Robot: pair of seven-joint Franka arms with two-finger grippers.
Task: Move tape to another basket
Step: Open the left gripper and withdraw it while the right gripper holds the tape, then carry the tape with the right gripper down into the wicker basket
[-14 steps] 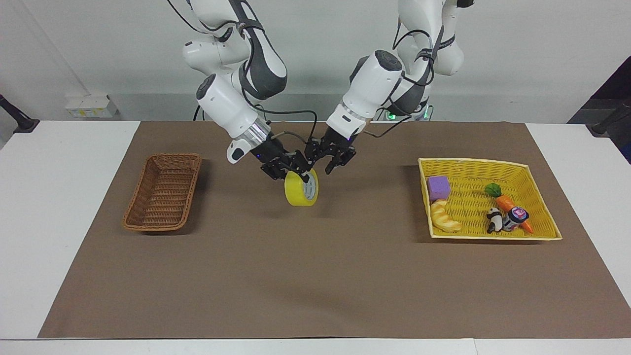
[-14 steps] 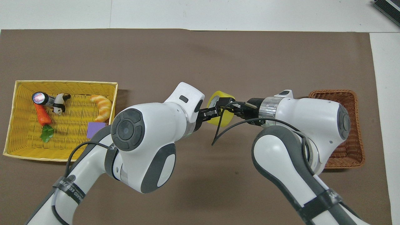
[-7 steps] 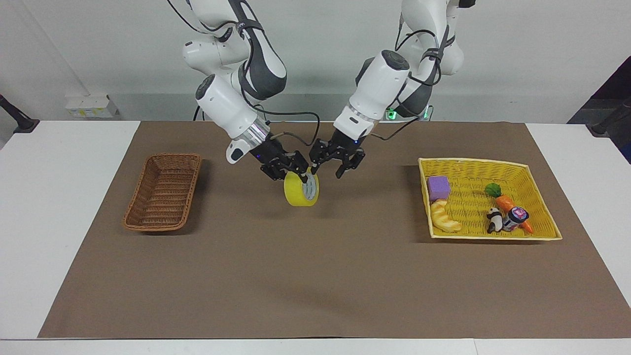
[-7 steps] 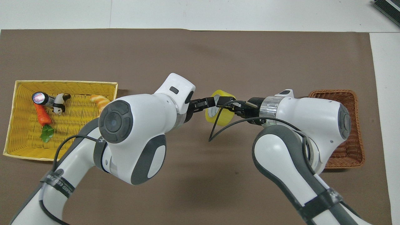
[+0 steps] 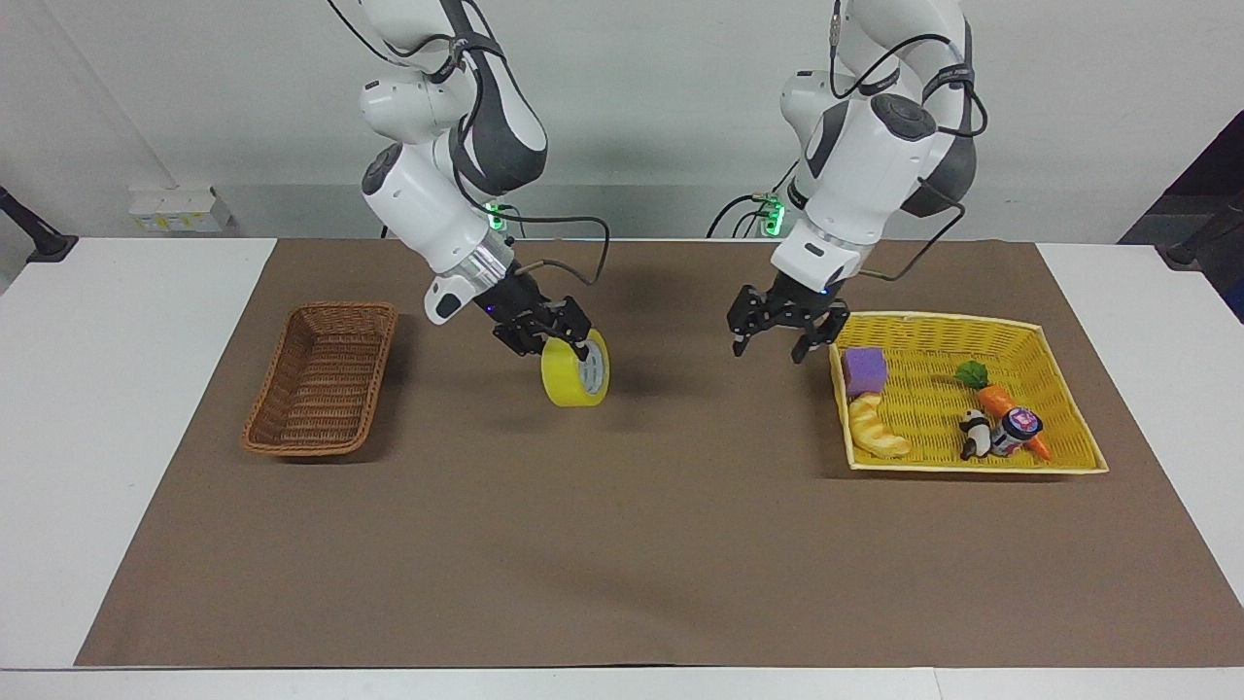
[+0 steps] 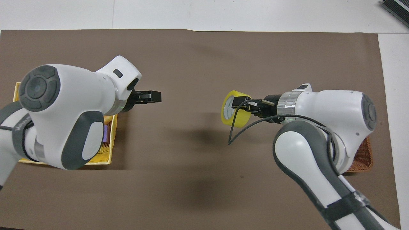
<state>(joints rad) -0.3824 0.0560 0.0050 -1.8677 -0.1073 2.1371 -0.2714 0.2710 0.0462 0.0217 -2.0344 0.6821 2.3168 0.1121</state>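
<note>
The yellow tape [image 5: 575,369] hangs on edge in my right gripper [image 5: 567,342], which is shut on its upper rim over the middle of the brown mat. In the overhead view the tape [image 6: 234,109] shows its white core, with the right gripper [image 6: 242,104] on it. The brown wicker basket [image 5: 321,379] stands empty at the right arm's end of the mat; in the overhead view only a corner of the wicker basket [image 6: 363,156] shows past the right arm. My left gripper [image 5: 775,344] is open and empty over the mat beside the yellow basket; it also shows in the overhead view [image 6: 155,96].
The yellow mesh basket [image 5: 933,320] at the left arm's end holds a purple cube [image 5: 864,369], a croissant [image 5: 878,429], a carrot [image 5: 1004,402], a panda figure [image 5: 974,435] and a small jar [image 5: 1019,428]. The brown mat [image 5: 622,544] covers the table.
My left gripper has drawn away from the tape and swung over toward the yellow basket. My right gripper keeps the tape and has shifted slightly toward the wicker basket.
</note>
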